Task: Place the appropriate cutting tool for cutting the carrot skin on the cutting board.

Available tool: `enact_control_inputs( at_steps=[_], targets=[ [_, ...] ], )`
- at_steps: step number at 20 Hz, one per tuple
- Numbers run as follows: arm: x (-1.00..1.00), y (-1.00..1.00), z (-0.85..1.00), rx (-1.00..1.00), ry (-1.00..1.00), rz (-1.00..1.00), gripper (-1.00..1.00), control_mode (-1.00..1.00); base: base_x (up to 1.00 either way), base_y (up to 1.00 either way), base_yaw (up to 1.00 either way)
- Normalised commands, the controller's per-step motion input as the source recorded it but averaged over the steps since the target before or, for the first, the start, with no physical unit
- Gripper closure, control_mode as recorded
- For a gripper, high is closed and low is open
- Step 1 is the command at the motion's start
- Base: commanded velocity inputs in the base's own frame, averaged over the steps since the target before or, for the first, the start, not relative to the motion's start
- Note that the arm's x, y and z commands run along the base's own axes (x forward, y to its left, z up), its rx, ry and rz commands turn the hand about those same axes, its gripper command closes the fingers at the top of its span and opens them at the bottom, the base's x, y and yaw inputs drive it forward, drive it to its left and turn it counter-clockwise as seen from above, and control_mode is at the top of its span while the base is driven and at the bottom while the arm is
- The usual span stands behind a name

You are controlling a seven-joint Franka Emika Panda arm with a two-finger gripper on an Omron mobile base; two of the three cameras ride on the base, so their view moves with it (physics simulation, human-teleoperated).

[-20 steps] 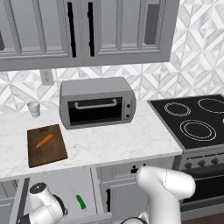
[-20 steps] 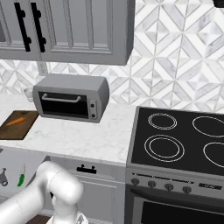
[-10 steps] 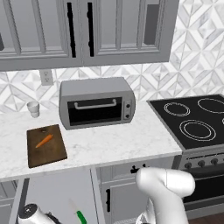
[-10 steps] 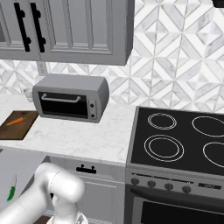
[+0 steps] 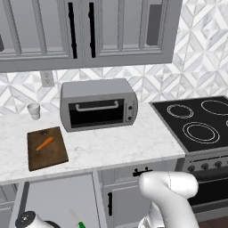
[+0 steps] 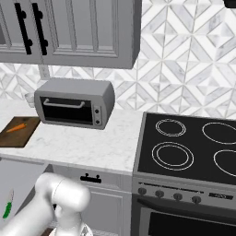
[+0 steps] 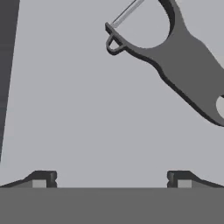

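Arm has drawn back, pulling the drawer further open; pincer (image 7: 111, 178) spread wide, empty, just short of the peeler (image 7: 188, 65). Nothing grasped yet; cutting board (image 5: 46, 149) holds just the carrot (image 5: 45, 143).

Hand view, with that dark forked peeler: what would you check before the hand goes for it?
1. Hand open: ok, tips stand wide apart.
2. Peeler lined up between the tips: not ok, it lies off toward the upper right.
3. Peeler free of clutter: ok, bare grey surface around it.
4. Knife kept apart from the peeler: cannot tell.
5. Cutting board has room: ok, the carrot takes little space.
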Motion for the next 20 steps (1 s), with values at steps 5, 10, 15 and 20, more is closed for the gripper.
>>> enact_control_inputs(
  at_steps=[5,10,15,20],
  targets=[
    [0.0,-0.3,0.58,0.0,0.0,0.0,-1.0,-1.0,0.0,0.0,0.0],
    [0.03,-0.7,0.08,-0.01,-0.03,0.02,-1.0,-1.0,0.0,0.0,0.0],
    [0.19,-0.65,0.0,-0.07,-0.04,0.21,-1.0,-1.0,0.0,0.0,0.0],
    [0.49,-0.11,0.11,-0.09,0.0,0.3,-1.0,-1.0,0.0,0.0,0.0]
  ],
)
